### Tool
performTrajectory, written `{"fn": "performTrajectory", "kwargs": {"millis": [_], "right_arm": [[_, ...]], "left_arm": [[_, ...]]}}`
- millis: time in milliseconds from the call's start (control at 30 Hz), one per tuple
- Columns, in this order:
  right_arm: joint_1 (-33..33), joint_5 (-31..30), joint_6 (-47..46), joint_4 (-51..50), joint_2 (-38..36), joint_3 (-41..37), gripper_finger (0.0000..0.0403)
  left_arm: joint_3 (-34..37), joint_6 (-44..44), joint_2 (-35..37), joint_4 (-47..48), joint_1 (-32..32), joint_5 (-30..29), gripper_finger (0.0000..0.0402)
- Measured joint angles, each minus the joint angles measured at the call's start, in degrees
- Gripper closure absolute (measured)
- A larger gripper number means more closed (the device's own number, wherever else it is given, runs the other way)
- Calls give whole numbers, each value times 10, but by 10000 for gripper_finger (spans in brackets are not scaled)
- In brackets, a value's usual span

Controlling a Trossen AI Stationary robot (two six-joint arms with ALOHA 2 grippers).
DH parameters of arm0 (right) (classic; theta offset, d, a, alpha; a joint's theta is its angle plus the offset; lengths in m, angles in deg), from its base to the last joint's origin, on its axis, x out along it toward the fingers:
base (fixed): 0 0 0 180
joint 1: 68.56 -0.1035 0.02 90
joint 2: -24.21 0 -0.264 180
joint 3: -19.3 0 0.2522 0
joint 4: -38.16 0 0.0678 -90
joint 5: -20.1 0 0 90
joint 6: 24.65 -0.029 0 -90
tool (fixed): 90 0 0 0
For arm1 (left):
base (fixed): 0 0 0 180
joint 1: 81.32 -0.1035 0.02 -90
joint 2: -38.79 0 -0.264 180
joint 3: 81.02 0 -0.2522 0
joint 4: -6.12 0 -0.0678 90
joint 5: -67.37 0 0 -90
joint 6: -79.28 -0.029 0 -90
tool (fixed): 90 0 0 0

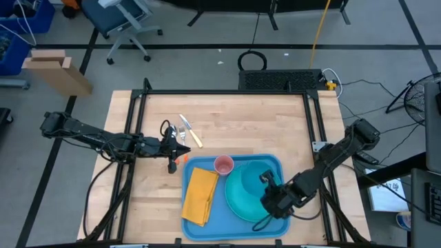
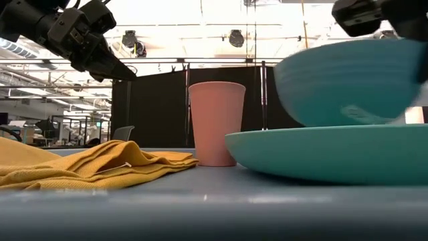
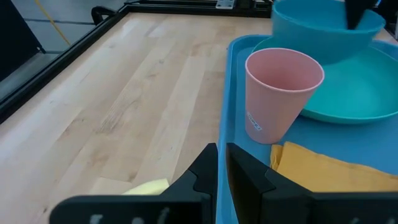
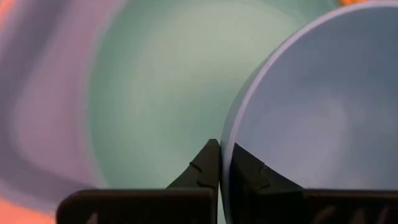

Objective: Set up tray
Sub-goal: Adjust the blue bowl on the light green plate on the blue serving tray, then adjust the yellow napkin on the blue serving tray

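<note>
Tray at bench's near edge, holding napkin, cup, plate | right hand pinching bowl rim over plate | left hand closed, empty, just left of tray

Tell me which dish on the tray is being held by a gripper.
The bowl: the right gripper pinches its rim, holding it above the plate.

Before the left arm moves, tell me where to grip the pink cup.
Probably grip the pink cup at its rim, from above: it stands upright and open-topped on the tray, with the teal plate and yellow napkin close beside it. One finger goes inside, one outside.
</note>
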Motion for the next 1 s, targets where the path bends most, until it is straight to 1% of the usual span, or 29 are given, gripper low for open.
{"fn": "performTrajectory", "kwargs": {"millis": [33,233,300,467,533,633,833,933,1000], "right_arm": [[-3,7,-2,5,2,0,401],[-16,6,-8,32,27,0,402],[-17,20,-12,44,35,0,402],[-20,34,-15,41,49,-3,402],[-17,34,-18,46,49,-7,395],[-15,33,-18,46,48,-8,372],[-15,33,-21,46,45,-8,309],[-16,34,-33,34,28,-7,275],[-16,29,-45,9,11,2,253]], "left_arm": [[0,0,0,0,0,0,364],[0,0,0,0,0,0,364],[0,0,0,0,0,0,364],[0,0,0,0,0,0,364],[0,0,0,0,0,0,364],[0,0,0,0,0,0,364],[0,0,0,0,0,0,364],[0,0,0,0,0,1,364],[0,0,0,0,0,2,364]]}}
